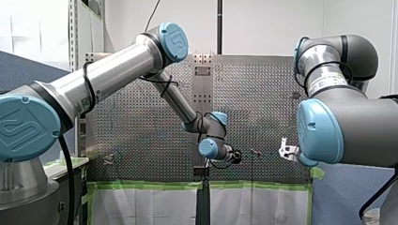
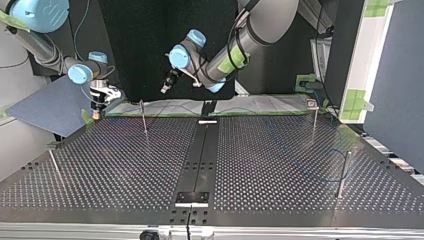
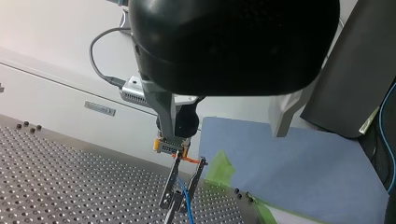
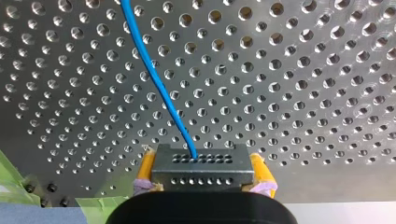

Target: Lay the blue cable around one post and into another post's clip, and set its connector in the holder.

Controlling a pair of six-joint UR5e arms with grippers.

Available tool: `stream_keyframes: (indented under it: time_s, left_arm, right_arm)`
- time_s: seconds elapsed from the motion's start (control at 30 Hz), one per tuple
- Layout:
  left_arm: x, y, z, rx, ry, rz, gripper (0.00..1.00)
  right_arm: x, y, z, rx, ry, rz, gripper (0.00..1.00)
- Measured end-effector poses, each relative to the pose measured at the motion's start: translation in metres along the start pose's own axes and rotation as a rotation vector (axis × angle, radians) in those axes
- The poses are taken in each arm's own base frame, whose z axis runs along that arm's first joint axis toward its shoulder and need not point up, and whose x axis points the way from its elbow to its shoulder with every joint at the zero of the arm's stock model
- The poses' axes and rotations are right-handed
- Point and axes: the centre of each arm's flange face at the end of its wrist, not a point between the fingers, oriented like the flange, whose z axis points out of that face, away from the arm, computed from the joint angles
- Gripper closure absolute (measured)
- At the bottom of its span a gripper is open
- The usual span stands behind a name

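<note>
**Blue cable run: floppy wire, hard little plug**

Heads up: my right gripper (image 4: pixel 201 179) is clamped on the dark grey perforated connector block (image 4: pixel 201 161). Its yellow pads sit on the block's two ends, and the thin blue cable (image 4: pixel 154 84) comes out of the block's face. In the top view that's above the far-left corner of the perforated metal table (image 2: pixel 125 165). The rest of the cable curves loosely near the table's right edge, by a thin upright metal post (image 2: pixel 342 172). I can't tell if it goes around that post or just beside it.

You'd expect the wire to be light and limp, so it'll sag and drag. Steer it by the rigid block, or pinch it close to wherever it has to bend.

I can't tell whether my left gripper (image 2: pixel 166 87), over the far edge, is open or closed. I can't pick out the holder at all, and the clip (image 2: pixel 311 103) on the far-right post is too small to read. The cable's middle stretch is faint.
</note>
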Motion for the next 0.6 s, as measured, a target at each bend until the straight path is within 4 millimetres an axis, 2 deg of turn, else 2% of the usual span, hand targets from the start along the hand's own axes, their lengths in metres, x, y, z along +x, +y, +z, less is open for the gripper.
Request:
stream_keyframes:
  time_s: [0.6]
  left_arm:
    - [0.0016, -0.0008, -0.0017, -0.009, 0.009, 0.015, 0.00]
  right_arm:
    - [-0.0013, 0.0001, -0.0006, 0.000, -0.005, 0.004, 1.00]
